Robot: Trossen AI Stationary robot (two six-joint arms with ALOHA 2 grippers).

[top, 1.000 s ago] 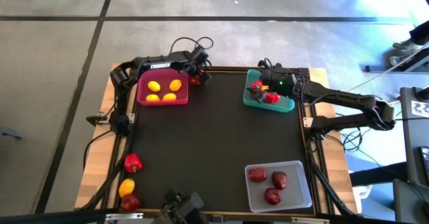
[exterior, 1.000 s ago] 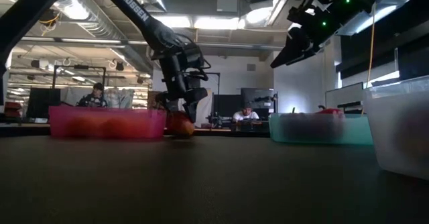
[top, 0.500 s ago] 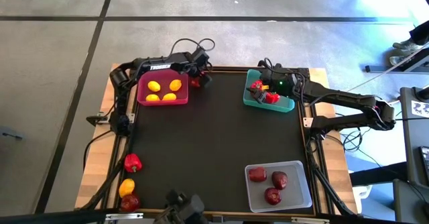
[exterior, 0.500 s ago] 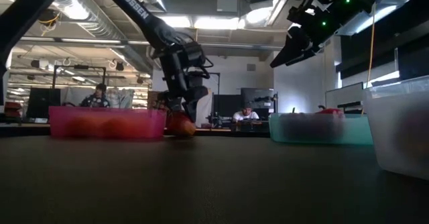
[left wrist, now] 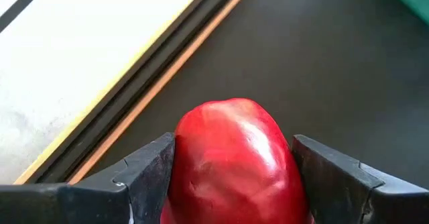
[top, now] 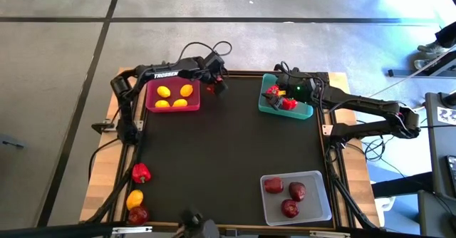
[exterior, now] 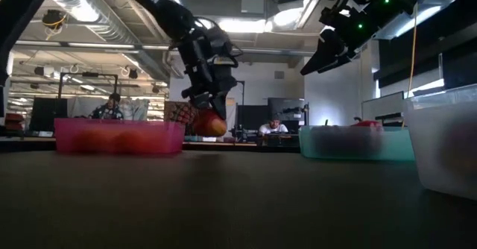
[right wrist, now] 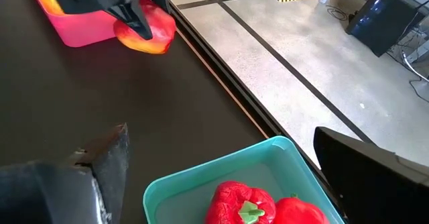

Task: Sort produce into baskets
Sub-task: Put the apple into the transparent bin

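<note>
My left gripper (top: 214,85) is shut on a bright red fruit (left wrist: 231,162) with a yellow-orange underside (right wrist: 149,44). It hangs just off the right far corner of the magenta-pink basket (top: 149,95), which holds four yellow lemons (top: 174,97). My right gripper (top: 275,94) hovers open and empty above the teal basket (top: 305,113), where red green-stemmed peppers (right wrist: 244,204) lie. Three dark red apples (top: 285,193) lie in the clear basket (top: 266,211) at the near right. My left gripper pinches the red fruit by its two opposite sides (left wrist: 182,170) between its two fingers (left wrist: 144,174). The fingers come from above and point down. The fruit hangs below them, lifted clear of the table (exterior: 211,123).
A red pepper (top: 141,172), a yellow piece (top: 135,199) and a dark red apple (top: 138,214) lie loose on the black mat at the table's near left. The black mat (top: 228,152) between the baskets is bare. People sit in the room behind (exterior: 273,127).
My left gripper has risen and gone slightly toward the table's right edge. The red fruit, which rested on the table beside the pink basket, now hangs lifted clear.
</note>
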